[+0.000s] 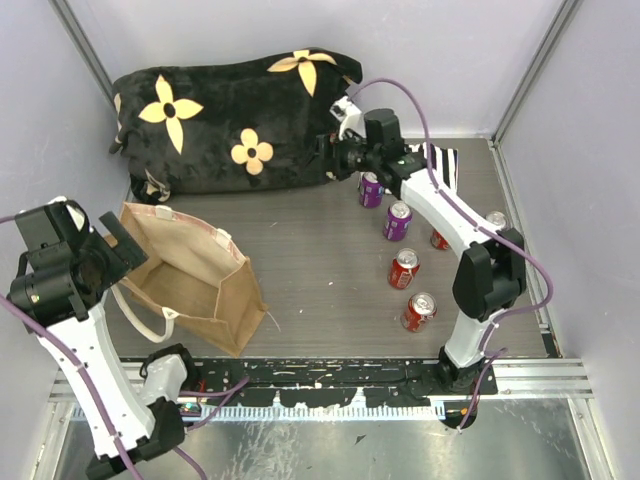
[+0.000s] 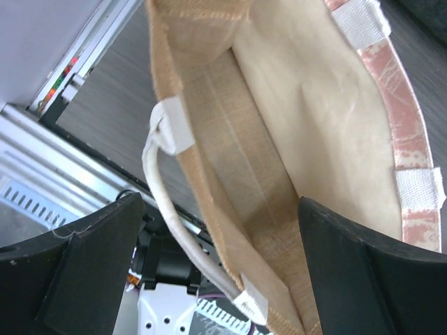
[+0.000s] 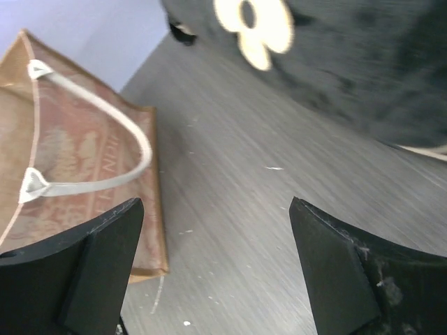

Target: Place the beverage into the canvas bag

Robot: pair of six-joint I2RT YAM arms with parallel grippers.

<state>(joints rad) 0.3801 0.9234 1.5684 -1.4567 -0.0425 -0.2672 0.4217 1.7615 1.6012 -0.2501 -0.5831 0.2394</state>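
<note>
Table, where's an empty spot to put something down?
The widest bare patch of table lies in the middle, between the canvas bag, the black flowered blanket and the soda cans. The right side is crowded with cans and the right arm.

A dark grey wood-grain surface [image 1: 310, 260], flecked with small white scuffs, is closed in by plain, pale lavender-white walls [image 1: 450, 50] at the back and on both sides. Slim aluminium posts [image 1: 82, 45] run up the rear corners. A slotted aluminium rail [image 1: 545, 372] edges the near side, with bare sheet metal [image 1: 400, 450] below it. The light is soft and even.
</note>
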